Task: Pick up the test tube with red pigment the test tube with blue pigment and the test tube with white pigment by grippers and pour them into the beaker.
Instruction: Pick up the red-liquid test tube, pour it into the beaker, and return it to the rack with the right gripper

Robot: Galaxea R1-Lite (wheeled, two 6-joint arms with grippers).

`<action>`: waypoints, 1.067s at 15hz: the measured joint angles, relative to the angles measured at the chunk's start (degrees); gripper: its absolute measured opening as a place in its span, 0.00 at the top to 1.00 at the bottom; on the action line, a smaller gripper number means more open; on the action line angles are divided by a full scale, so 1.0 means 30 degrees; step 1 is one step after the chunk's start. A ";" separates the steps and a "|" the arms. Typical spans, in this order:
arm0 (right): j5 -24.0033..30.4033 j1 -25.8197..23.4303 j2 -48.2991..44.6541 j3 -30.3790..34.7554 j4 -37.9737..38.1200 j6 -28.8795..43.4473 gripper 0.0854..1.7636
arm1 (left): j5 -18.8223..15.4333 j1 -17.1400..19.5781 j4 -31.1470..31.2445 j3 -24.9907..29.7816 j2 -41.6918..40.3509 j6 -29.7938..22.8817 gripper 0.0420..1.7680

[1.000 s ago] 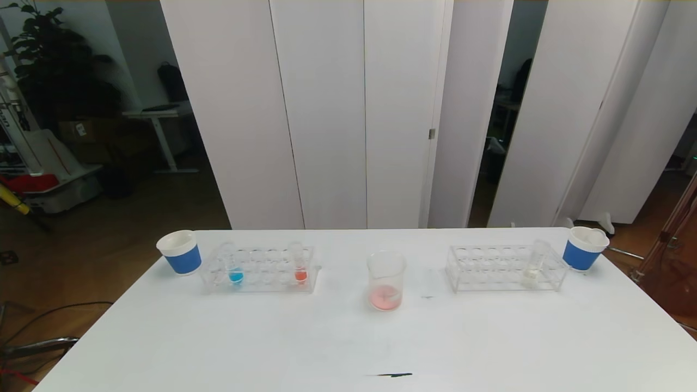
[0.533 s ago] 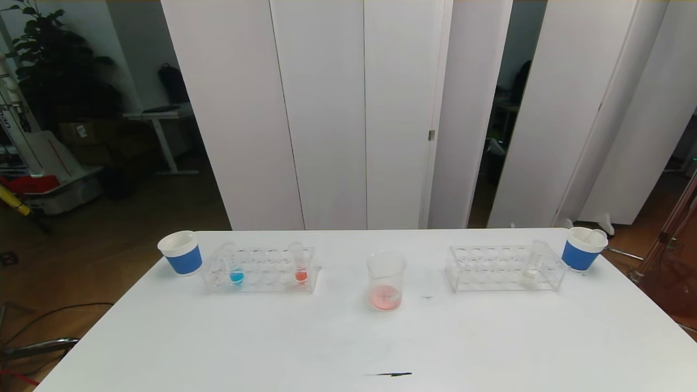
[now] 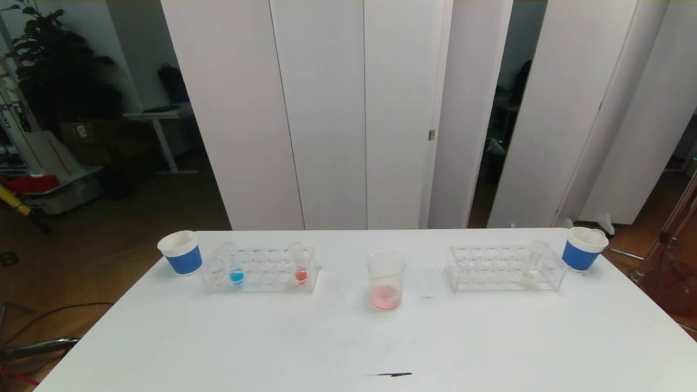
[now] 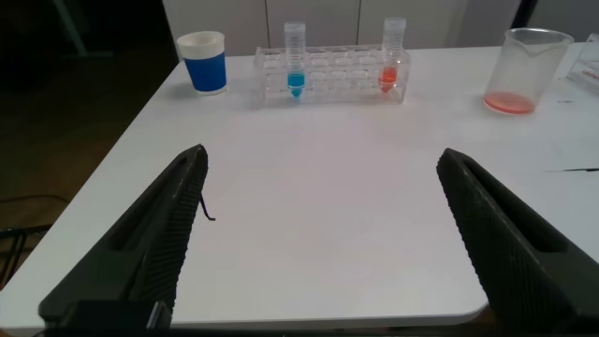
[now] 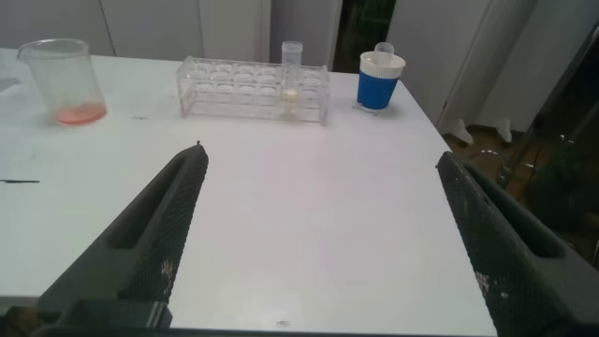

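White counter [image 3: 348, 343], holding a symmetrical layout evidently arranged so that each arm serves its own side. Centre: beaker [image 3: 386, 280], clear glass, upright, a shallow pool of pinkish-red liquid at its bottom; standing between the two racks, where either arm could plausibly reach it for pouring. Left side: clear rack [image 3: 260, 269], carrying the tube of blue pigment [image 3: 235, 265] toward its left end and a tube of orange-red pigment [image 3: 299, 265] toward its right end, both upright in their holes, which keeps the contents from spilling and leaves the tops standing free above the rack for gripping. Far left, just beside that rack: paper cup with blue band [image 3: 180, 252], upright. Right side: second clear rack [image 3: 505, 268], carrying the tube of whitish pigment [image 3: 533, 262] near its right end, upright; other holes appear empty. Far right, near that rack: second paper cup with blue band [image 3: 582, 249], something pale resting in its mouth, identity not discernible. Near edge of counter: a small dark streak [image 3: 389, 374]. Left pincer [image 4: 323, 239]: spread wide, holding nothing, low at the near edge of the counter and facing the left rack, well apart from it. Right pincer [image 5: 323, 239]: likewise spread wide and empty, at the near edge facing the right rack, well apart from it. Judgement: red, blue and white remain in their racks, untouched.
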 joint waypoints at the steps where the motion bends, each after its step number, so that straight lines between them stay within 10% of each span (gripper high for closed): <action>1: 0.0553 0.0000 -0.0098 0.0301 -0.0061 0.0171 0.01 | -0.0008 0.0000 0.0008 0.0000 0.0000 0.0008 0.01; 16: 0.0951 0.0028 -0.0195 0.1357 -0.1085 0.0419 0.01 | 0.0000 0.0000 0.0000 0.0000 0.0000 -0.0037 0.01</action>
